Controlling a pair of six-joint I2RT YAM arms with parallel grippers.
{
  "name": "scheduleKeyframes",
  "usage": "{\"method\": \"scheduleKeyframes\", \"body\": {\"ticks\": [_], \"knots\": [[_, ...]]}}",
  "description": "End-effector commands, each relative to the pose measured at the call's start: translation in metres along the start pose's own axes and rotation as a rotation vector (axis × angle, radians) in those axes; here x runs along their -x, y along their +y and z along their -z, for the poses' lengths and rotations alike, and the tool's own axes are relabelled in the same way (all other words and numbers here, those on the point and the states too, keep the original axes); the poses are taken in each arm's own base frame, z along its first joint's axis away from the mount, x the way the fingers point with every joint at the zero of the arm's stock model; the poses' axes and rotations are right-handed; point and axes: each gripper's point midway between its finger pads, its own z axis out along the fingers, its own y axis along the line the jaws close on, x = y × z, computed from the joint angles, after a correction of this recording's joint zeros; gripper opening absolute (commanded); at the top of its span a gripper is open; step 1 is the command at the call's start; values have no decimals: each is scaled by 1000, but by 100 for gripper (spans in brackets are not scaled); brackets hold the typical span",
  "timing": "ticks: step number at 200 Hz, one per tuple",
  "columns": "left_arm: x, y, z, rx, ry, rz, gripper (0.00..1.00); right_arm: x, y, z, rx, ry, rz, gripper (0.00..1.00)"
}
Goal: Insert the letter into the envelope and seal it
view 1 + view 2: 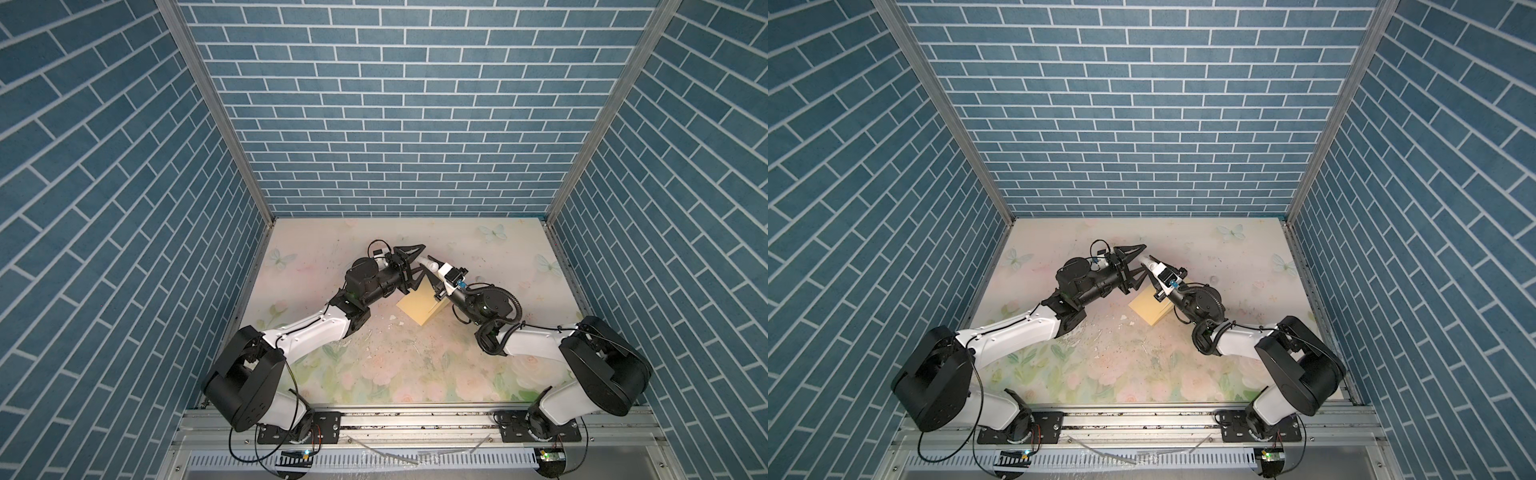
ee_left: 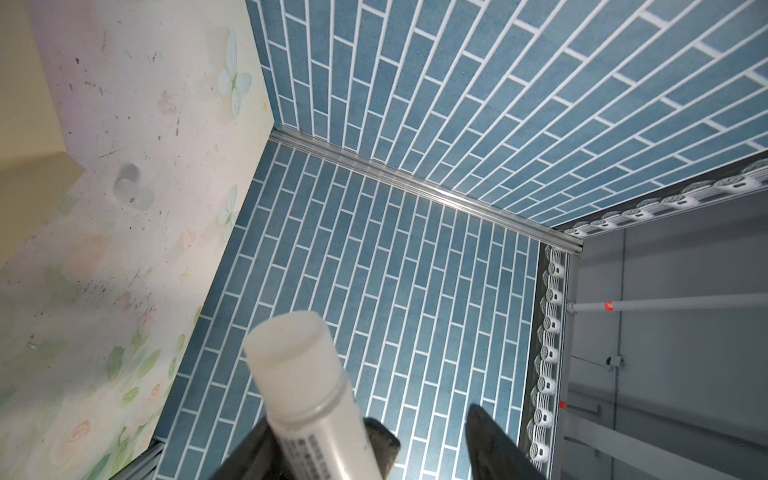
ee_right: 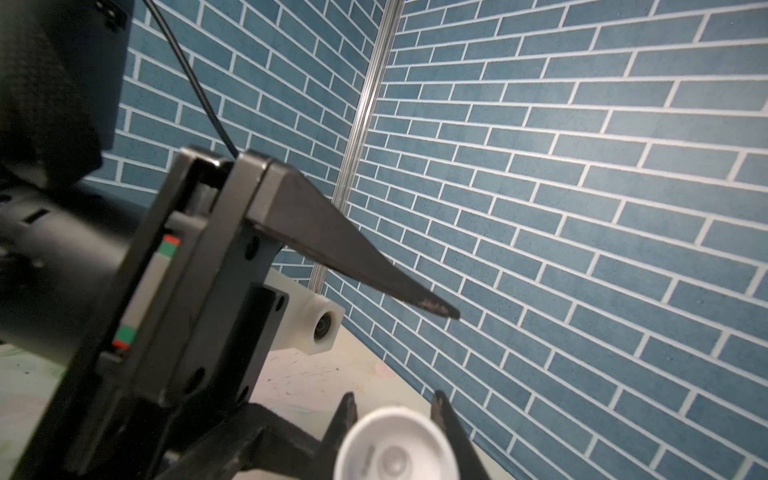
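Where the two arms meet over the far middle of the desk [image 1: 415, 374], the right tool [image 1: 434, 270] is clenched on a white glue stick [image 1: 428, 262]. It grips the body, and the capped end juts toward the left arm. The left tool [image 1: 422, 261] is released: its two black fingers stand wide apart, one on either side of that capped end. Both top views show the same arrangement.

Envelope [image 1: 417, 309]: pale yellow, flat on the desk, set on a diagonal, just nearer the robot than the meeting point. The tools hide its far corner and the right arm's wrist hides its right corner. A crease line runs across it.

Surroundings: a few white scraps [image 1: 395, 319] lie on the floral print just beside the envelope's near-left edge. Blue brick-pattern walls [image 1: 395, 124] stand on three sides.

View differences:
- **Left wrist view:** shows the stick's printed label and matte white cap [image 2: 291, 349] close up, plus a corner of the envelope [image 2: 20, 83]. It also shows a small translucent piece [image 2: 131, 189] on the desk near that corner, possibly a loose cap but too soft to be sure. The top views barely resolve it.
- **Right wrist view:** looks onto the stick's round end [image 3: 395, 449], seated between the right tool's fingers [image 3: 347, 411]. The left tool's upper finger [image 3: 365, 266] crosses above it and blocks part of the wall.
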Motion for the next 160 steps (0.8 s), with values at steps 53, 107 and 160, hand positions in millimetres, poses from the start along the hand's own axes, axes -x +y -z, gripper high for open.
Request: {"method": "scheduleKeyframes", "body": {"ticks": [53,107,160], "knots": [[1,0,-6,-34,19,34,46,15,8,-4,5,-48,64,0],[4,5,-6,-25,12,38,20,10,11,-2,9,-34,62,0],[5,8,-9,-12,13,-10,0,11,12,0,12,-34,29,23]]}}
